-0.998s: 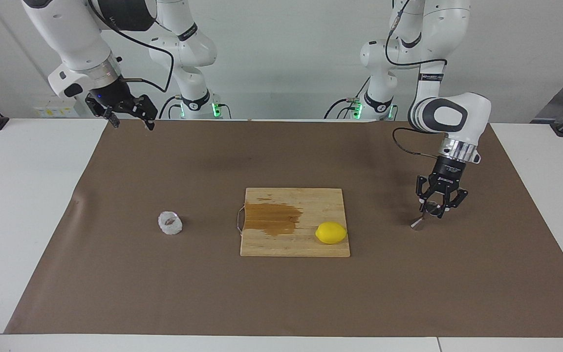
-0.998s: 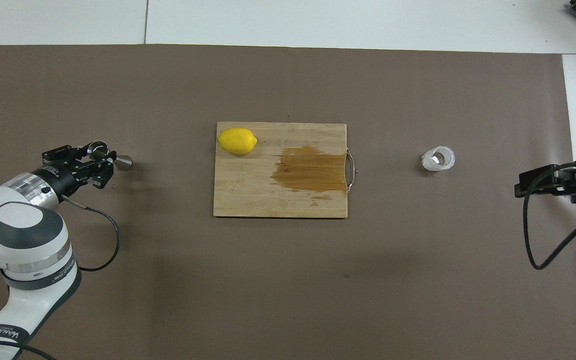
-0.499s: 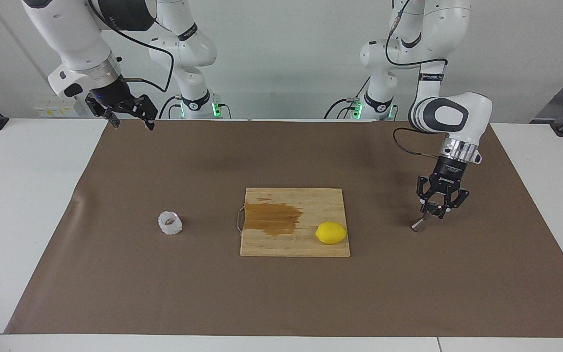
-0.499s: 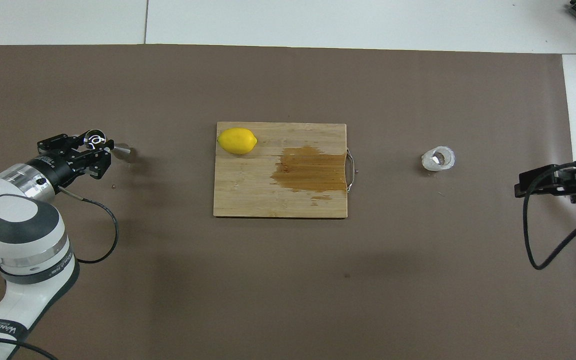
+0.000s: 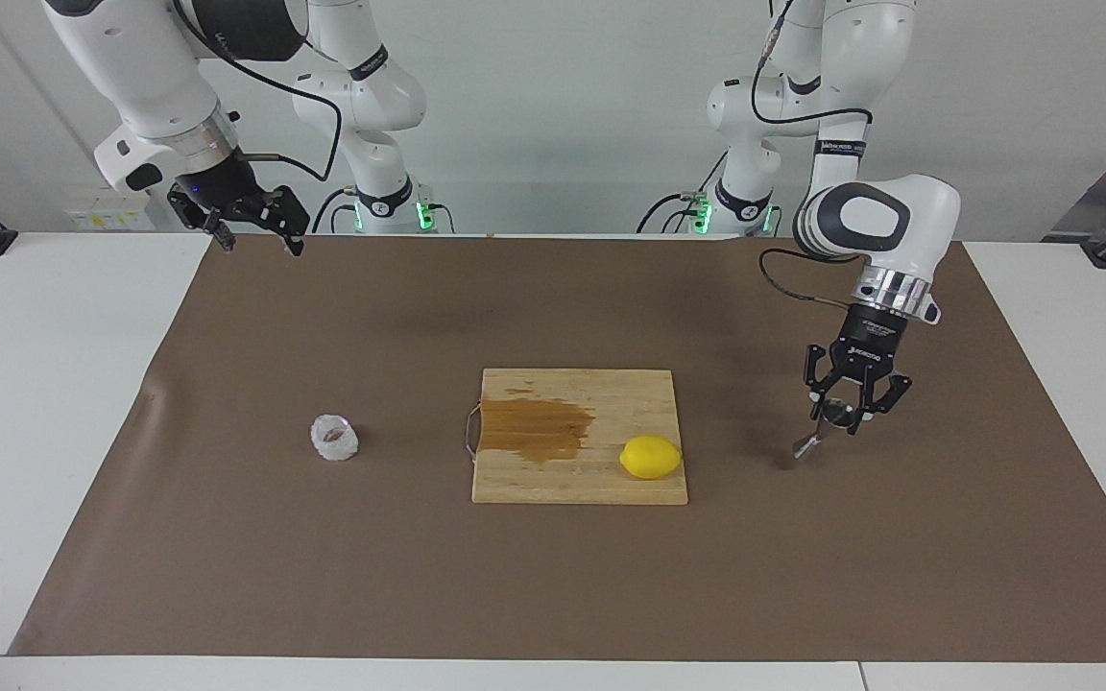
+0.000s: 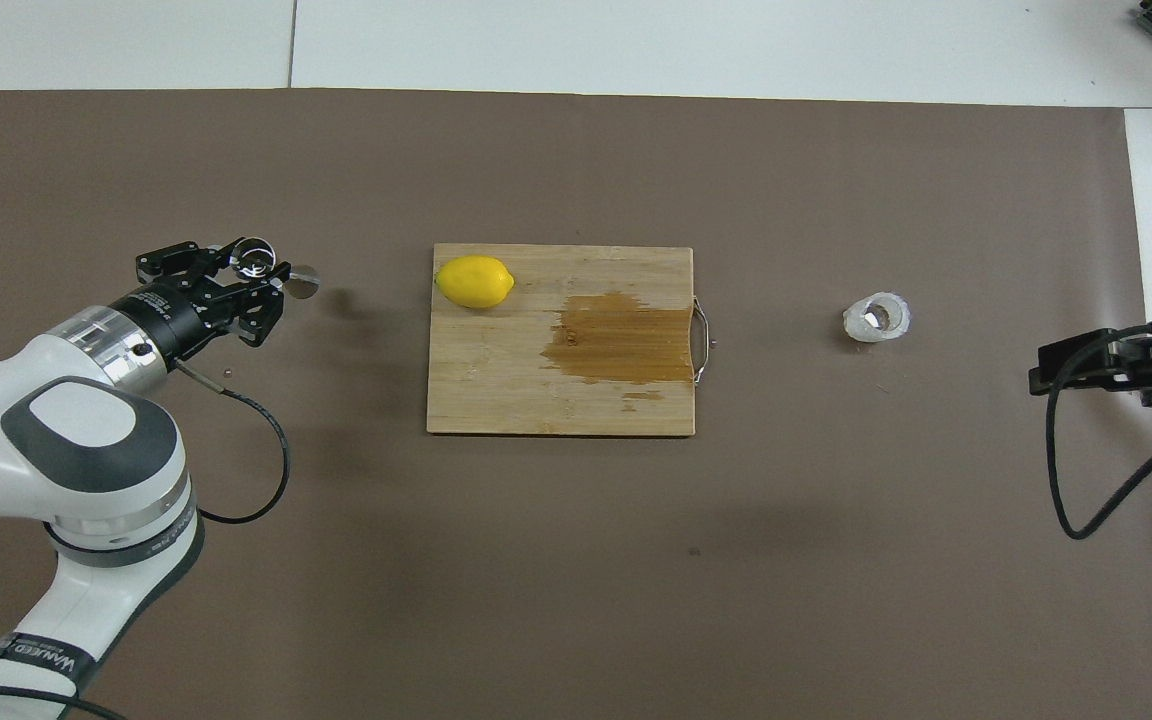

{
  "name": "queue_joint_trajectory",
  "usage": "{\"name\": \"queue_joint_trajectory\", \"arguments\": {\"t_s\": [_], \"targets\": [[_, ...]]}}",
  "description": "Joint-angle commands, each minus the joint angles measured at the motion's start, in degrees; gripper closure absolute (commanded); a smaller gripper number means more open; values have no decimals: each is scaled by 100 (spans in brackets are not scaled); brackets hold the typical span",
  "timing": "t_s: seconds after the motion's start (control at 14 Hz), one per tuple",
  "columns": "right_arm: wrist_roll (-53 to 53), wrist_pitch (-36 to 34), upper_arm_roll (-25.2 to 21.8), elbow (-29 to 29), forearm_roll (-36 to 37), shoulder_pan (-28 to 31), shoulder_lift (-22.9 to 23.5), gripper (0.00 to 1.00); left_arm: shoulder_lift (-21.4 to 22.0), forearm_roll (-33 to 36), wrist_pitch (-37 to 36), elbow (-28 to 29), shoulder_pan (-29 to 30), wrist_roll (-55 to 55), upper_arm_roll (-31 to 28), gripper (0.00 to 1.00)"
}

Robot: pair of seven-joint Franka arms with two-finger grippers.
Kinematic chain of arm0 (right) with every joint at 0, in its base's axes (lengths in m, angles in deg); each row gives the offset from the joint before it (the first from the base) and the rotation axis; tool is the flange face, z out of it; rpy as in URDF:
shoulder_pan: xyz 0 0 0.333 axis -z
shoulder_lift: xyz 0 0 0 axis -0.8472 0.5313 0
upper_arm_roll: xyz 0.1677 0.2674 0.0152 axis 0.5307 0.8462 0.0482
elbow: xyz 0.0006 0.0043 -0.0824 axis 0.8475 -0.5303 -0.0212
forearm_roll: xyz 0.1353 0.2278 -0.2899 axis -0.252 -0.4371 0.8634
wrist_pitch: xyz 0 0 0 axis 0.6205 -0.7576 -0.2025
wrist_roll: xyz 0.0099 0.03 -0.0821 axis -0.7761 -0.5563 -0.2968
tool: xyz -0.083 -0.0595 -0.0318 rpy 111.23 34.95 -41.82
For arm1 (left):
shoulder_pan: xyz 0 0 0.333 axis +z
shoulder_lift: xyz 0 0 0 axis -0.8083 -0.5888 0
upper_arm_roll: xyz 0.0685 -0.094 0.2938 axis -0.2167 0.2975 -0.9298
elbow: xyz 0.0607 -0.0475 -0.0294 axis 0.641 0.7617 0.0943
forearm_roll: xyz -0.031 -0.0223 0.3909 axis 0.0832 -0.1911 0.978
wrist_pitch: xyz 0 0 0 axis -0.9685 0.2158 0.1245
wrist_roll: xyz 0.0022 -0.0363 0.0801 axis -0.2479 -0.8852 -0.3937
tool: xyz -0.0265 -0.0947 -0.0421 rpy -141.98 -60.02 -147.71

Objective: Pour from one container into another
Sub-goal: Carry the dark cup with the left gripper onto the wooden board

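Only one bit of lettering can be read from here: "REALMAN" in white on the dark band (image 6: 36,662) round the left arm's lower link, at the bottom of the overhead view. Small print on a band (image 5: 836,147) on the same arm is too tiny to read.

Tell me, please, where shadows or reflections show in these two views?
Facing view: the jigger in the left gripper casts a soft shadow on the brown mat. Overhead view: its steel glints, with a faint shadow toward the cutting board.
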Motion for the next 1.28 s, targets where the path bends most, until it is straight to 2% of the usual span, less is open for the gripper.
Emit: {"name": "queue_joint_trajectory", "arguments": {"t_s": [0.0, 0.36, 0.78, 0.93, 1.21], "targets": [[-50, -13, 23, 33, 50, 52, 3, 0, 121, -62, 4, -140, -290, -93, 24, 100], [-50, -13, 23, 33, 50, 52, 3, 0, 112, -62, 21, -430, -808, -426, 227, 100], [-50, -13, 23, 33, 50, 52, 3, 0, 33, -53, 662, -510, -2107, -576, 288, 100], [-50, -13, 23, 33, 50, 52, 3, 0, 7, -54, 707, -519, -2267, -585, 288, 100], [-50, -13, 23, 33, 50, 52, 3, 0, -335, -45, 715, -834, -2347, -611, 288, 100]]}}
